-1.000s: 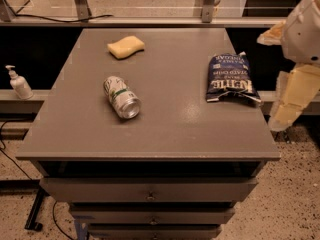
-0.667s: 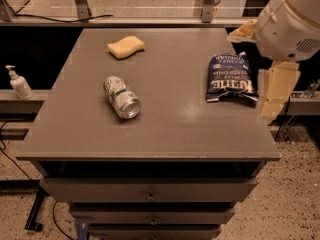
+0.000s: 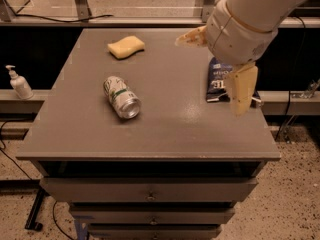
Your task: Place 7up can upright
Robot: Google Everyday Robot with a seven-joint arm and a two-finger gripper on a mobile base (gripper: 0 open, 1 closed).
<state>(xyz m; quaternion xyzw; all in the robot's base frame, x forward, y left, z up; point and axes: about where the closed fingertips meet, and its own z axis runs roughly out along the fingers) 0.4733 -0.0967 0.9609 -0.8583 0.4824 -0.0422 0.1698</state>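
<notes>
7up can [image 3: 121, 97]: lies on its side on the worktop [image 3: 165, 129], well apart from the hand [image 3: 209, 76] and to its left in the view, silver end toward the near edge.
Hand: over the worktop's right part, fingers spread wide, grasping nothing; one finger points leftward, the other hangs down.
Chip bag [image 3: 218, 79]: just behind the hand, partly hidden.

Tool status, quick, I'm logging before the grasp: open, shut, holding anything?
Tool: open, holding nothing, above the chip bag, apart from the 7up can.
</notes>
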